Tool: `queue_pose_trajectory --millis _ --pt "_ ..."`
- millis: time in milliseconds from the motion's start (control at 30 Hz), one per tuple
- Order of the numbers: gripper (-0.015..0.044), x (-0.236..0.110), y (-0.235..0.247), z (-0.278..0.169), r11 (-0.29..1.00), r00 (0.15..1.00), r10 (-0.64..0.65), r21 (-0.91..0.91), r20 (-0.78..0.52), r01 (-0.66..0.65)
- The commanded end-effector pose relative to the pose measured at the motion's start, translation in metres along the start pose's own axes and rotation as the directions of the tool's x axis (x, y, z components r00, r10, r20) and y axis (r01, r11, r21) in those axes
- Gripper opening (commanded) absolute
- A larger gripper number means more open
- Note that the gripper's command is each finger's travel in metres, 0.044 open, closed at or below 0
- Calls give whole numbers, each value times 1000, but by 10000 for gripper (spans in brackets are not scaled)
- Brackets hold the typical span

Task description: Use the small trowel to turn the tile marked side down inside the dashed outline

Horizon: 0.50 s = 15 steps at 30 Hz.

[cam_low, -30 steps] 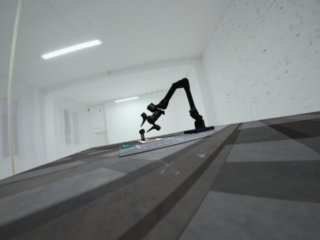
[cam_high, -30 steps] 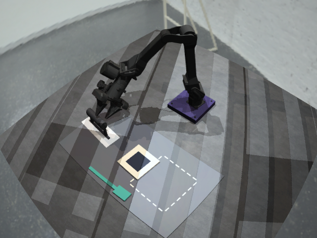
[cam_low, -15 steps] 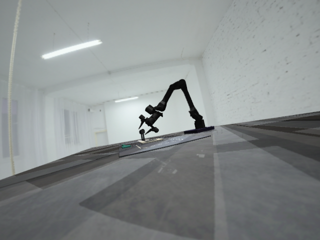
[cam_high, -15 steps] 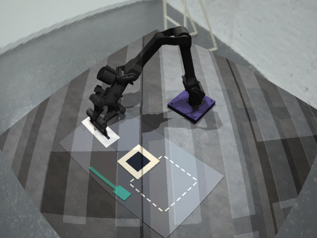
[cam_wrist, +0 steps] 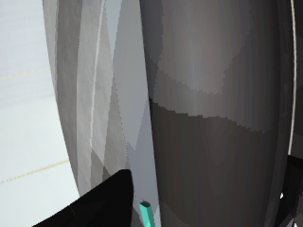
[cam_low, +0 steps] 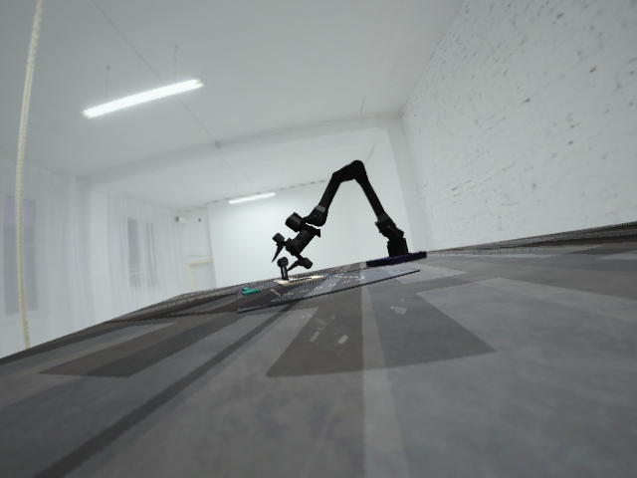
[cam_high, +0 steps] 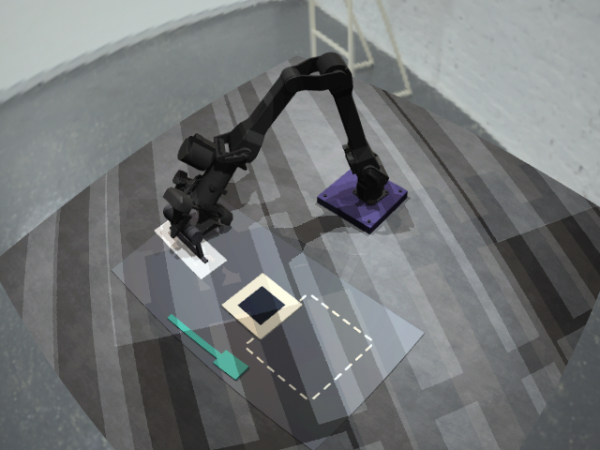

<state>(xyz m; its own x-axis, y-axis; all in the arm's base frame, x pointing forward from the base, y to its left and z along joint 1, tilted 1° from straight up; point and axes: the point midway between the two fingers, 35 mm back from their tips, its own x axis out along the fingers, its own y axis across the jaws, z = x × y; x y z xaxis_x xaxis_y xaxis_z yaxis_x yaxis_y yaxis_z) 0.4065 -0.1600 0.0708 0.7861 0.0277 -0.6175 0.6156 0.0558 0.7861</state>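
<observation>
The tile point(cam_high: 262, 305), cream with a dark square facing up, lies on the translucent mat point(cam_high: 271, 314), touching the far-left corner of the dashed outline point(cam_high: 309, 346). My gripper point(cam_high: 189, 223) is open and hangs low over a black handled object point(cam_high: 193, 244) at the mat's far-left corner. In the wrist view that dark object point(cam_wrist: 208, 120) fills the space in front of my fingers. I hold nothing.
The black object is the trowel's handle, and the white plate under it is the trowel's blade. The arm's purple base plate point(cam_high: 362, 199) stands behind the mat to the right. A pale ladder-like frame point(cam_high: 355, 38) stands by the back wall.
</observation>
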Motion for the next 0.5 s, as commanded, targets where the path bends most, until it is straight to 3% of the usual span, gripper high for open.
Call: queue_pose_trajectory --millis 0,200,467 --pt "300 6 0 0 1000 1000 0 4 3 0" --pt "142 6 0 0 1000 1000 0 4 3 0" --pt "89 6 0 0 1000 1000 0 4 3 0"
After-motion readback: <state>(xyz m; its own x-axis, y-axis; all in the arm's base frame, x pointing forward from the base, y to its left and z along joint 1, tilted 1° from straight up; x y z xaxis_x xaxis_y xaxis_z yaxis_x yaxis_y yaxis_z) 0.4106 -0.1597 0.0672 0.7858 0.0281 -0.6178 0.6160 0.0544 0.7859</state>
